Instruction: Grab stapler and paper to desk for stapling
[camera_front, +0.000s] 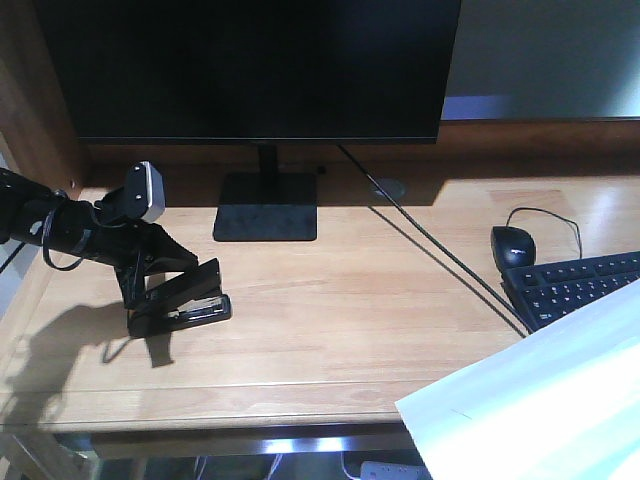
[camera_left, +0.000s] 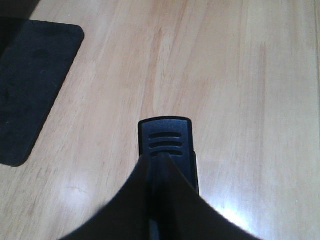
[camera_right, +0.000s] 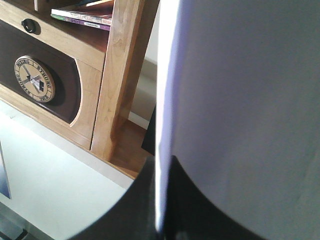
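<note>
A small black stapler (camera_front: 183, 298) rests on the light-wood desk (camera_front: 340, 300) at the left, clamped by my left gripper (camera_front: 150, 290), which comes in from the left edge. In the left wrist view the stapler's ribbed black end (camera_left: 166, 142) sticks out beyond the shut fingers (camera_left: 130, 200), low over the desk (camera_left: 225, 75). The large white paper (camera_front: 540, 410) hangs over the desk's front right corner. In the right wrist view my right gripper (camera_right: 161, 200) is pinched on the sheet's edge, and the paper (camera_right: 240, 90) fills the right half of the frame. The right gripper itself is outside the front view.
A black monitor (camera_front: 255, 65) on a flat stand (camera_front: 266, 207) occupies the back of the desk, with a cable (camera_front: 430, 245) running diagonally forward. A black mouse (camera_front: 513, 245) and keyboard (camera_front: 580, 285) lie at the right. A wooden shelving unit (camera_right: 100, 75) shows in the right wrist view.
</note>
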